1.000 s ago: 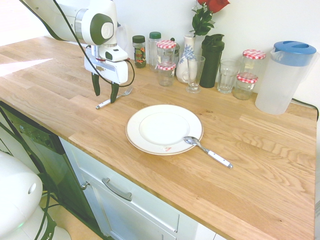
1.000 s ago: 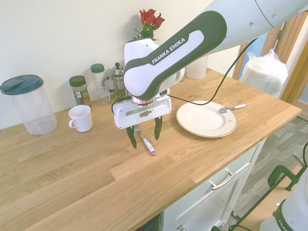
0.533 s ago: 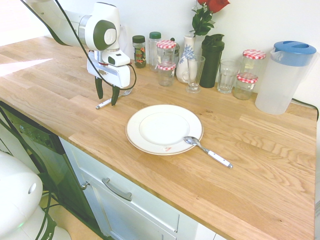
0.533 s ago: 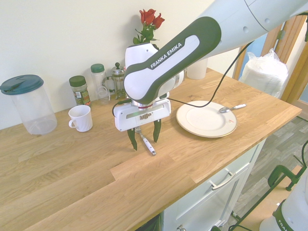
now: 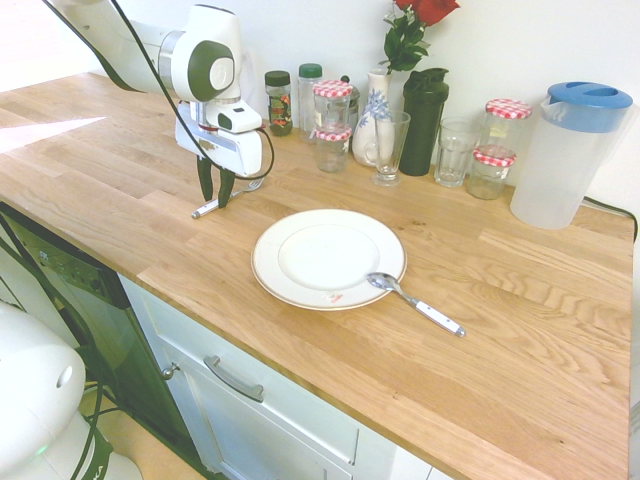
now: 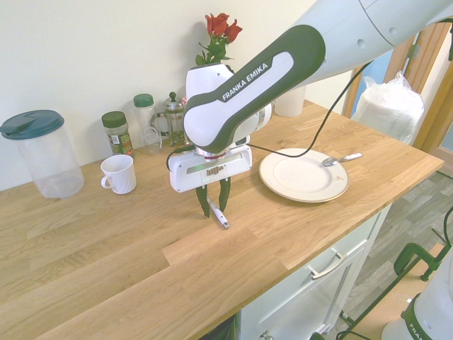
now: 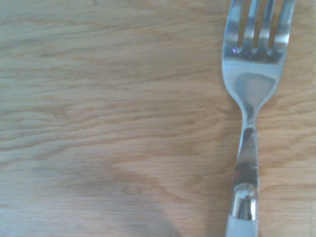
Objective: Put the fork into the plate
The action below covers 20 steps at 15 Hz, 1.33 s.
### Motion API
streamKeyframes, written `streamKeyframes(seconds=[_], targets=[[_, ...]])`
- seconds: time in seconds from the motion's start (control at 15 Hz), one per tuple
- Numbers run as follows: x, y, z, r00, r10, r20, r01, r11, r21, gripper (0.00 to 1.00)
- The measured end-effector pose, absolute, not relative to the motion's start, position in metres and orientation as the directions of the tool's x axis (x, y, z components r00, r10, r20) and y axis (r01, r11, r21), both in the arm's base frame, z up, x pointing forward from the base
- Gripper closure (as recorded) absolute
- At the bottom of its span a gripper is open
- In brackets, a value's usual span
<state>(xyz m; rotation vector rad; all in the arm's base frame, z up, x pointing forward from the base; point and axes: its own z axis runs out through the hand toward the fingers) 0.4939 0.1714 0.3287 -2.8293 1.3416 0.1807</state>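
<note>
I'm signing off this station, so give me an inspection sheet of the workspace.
Surface: wooden countertop, no spill seen
Fork: lying on the countertop, not on the plate
Plate: white, thin rim line, upright
Clutter: spoon, bowl end on the plate's rim, handle end on the wood
Hand: fingers apart, either side of the fork's handle
Cables: one black cable looping along the arm
Surroundings: lidded jars, white mug, blue-lidded pitcher, red roses near the wall
</note>
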Motion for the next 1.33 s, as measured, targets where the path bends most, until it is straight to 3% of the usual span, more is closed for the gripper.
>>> streamKeyframes(seconds=[0.93, 1.33], targets=[[0.496, 0.165, 0.339, 0.624, -0.776, -0.093, -0.778, -0.628, 0.014, 1.00], [0.470, 0.123, 0.357, 0.582, -0.808, -0.088, -0.812, -0.584, -0.007, 1.00]])
